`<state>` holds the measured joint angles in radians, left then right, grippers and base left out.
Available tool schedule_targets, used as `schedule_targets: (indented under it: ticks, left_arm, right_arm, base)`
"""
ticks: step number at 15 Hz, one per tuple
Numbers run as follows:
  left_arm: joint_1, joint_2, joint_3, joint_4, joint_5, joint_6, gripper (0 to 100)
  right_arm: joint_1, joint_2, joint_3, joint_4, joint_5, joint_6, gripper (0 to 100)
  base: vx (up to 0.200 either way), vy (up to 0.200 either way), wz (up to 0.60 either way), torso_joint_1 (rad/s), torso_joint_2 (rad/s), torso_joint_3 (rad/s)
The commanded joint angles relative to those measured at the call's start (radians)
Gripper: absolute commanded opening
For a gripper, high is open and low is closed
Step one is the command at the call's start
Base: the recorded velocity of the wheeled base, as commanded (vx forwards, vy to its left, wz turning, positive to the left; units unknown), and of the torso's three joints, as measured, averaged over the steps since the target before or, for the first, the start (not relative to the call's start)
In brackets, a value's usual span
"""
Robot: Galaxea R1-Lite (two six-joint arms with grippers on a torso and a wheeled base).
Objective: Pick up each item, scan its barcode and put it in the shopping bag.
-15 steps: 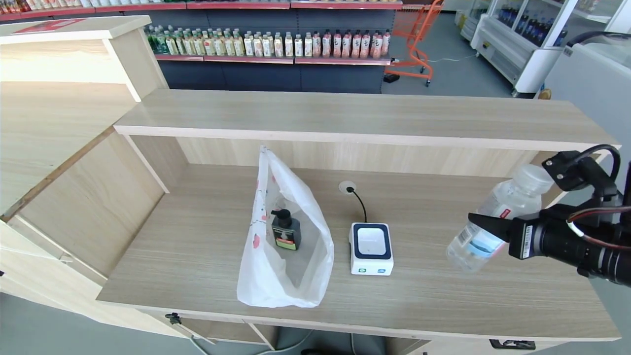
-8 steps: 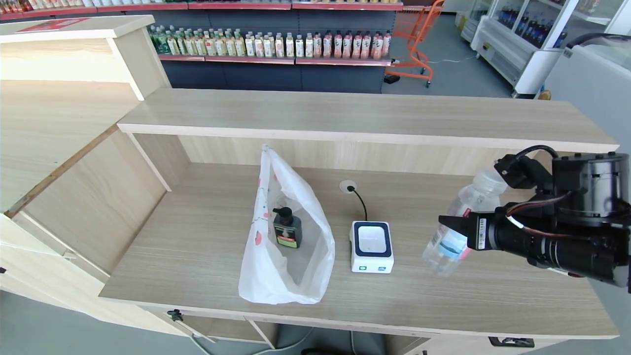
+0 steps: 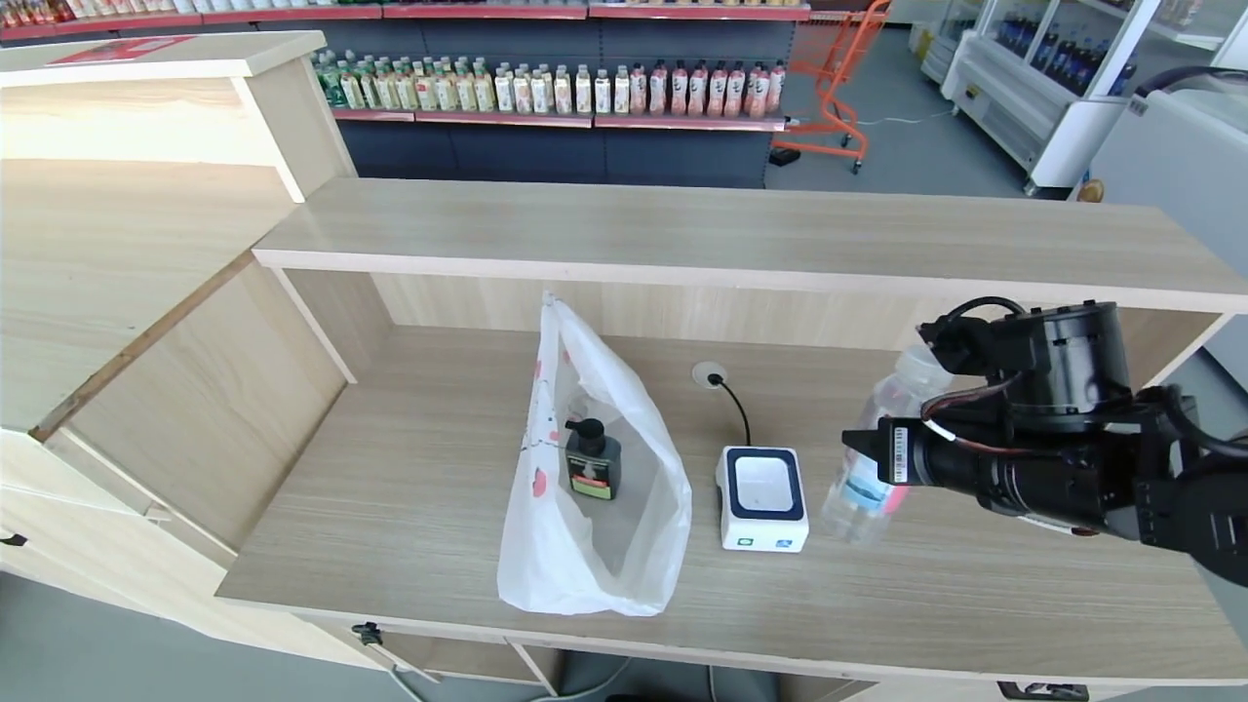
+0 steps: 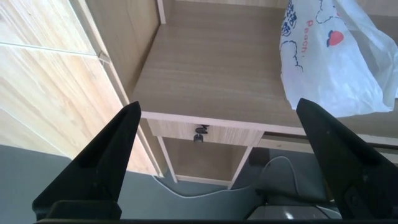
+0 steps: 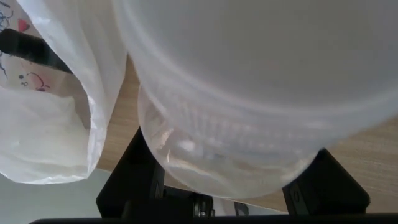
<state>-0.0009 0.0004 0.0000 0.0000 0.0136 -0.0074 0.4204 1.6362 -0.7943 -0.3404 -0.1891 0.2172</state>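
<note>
The left gripper hangs in the air off the front edge of the counter, at its left part. Its two dark fingers are spread wide and nothing is between them. In the left wrist view the white shopping bag lies further along the same counter top.

The left end of the work surface is closed by a wooden side panel, and a raised ledge runs along the back.

Near the middle stands the shopping bag, with its mouth open. A dark pump bottle is upright inside it.

Just to the right of the bag, but not touching it, sits the white scanner with its dark-framed window facing up. Its black cable goes back to a round hole in the counter. The scanner stands between the bag and the water bottle.

The clear water bottle is held tilted in the air, just beside the right side of the scanner. Its bottom points down toward the scanner and its cap toward the back wall. The right gripper is closed around the middle of the bottle and leaves the blue and pink label showing below it. In the right wrist view the bottle is very near the camera, with the bag beyond it.

Behind the counter are shelves of drinks, an orange trolley and glass-door coolers.
</note>
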Motion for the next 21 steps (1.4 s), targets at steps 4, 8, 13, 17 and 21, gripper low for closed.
schedule_targets:
  ticks: [4, 8, 13, 17, 21]
  left_arm:
    - [-0.001, 0.0, 0.0, 0.0, 0.0, -0.002, 100]
    - [-0.001, 0.0, 0.0, 0.0, 0.0, 0.0, 100]
    - [0.001, 0.0, 0.0, 0.0, 0.0, 0.0, 100]
    - [-0.001, 0.0, 0.0, 0.0, 0.0, 0.0, 100]
    - [0.001, 0.0, 0.0, 0.0, 0.0, 0.0, 100]
  right_arm:
    - [0.006, 0.096, -0.049, 0.018, -0.006, 0.031, 0]
    - [0.015, 0.18, -0.132, 0.018, -0.006, 0.073, 0]
    - [0.074, 0.287, -0.181, 0.015, -0.029, 0.188, 0]
    - [0.103, 0.353, -0.296, 0.018, -0.062, 0.261, 0]
    - [0.106, 0.358, -0.329, 0.021, -0.065, 0.26, 0]
  base:
    - [0.0, 0.0, 0.0, 0.0, 0.0, 0.0]
    - [0.0, 0.0, 0.0, 0.0, 0.0, 0.0]
    - [0.0, 0.0, 0.0, 0.0, 0.0, 0.0]
    - [0.0, 0.0, 0.0, 0.0, 0.0, 0.0]
    - [0.0, 0.0, 0.0, 0.0, 0.0, 0.0]
